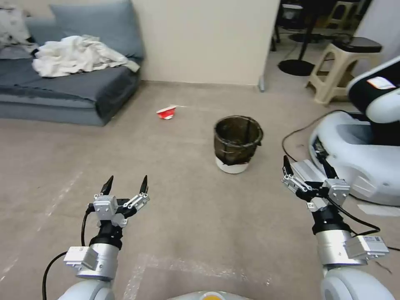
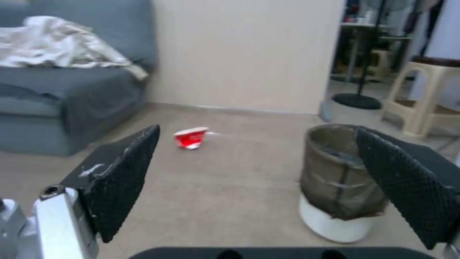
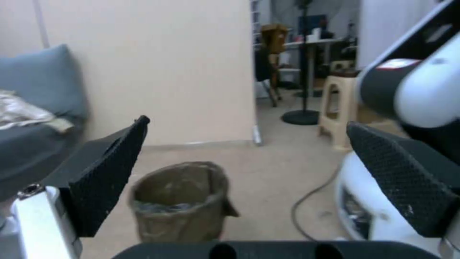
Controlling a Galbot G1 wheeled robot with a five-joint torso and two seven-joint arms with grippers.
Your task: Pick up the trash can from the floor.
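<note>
— So where was the trash can at that point?

— It stood upright on the floor, ahead of me and a little toward my right side, its dark bag folded over the rim and the white base showing below. Nothing touched it.

— And your hands?

— Both were raised in front of me, well short of it. My left hand was spread wide and empty; my right hand was wide too, holding nothing. I judged the wide spread suited a round bin, since a narrow hand could not take its rim.

— Anything in the way?

— A crushed red cup lay farther off toward the sofa, well apart from the bin. A black cable trailed on the floor near my right hand, something I'd have minded when reaching.
</note>
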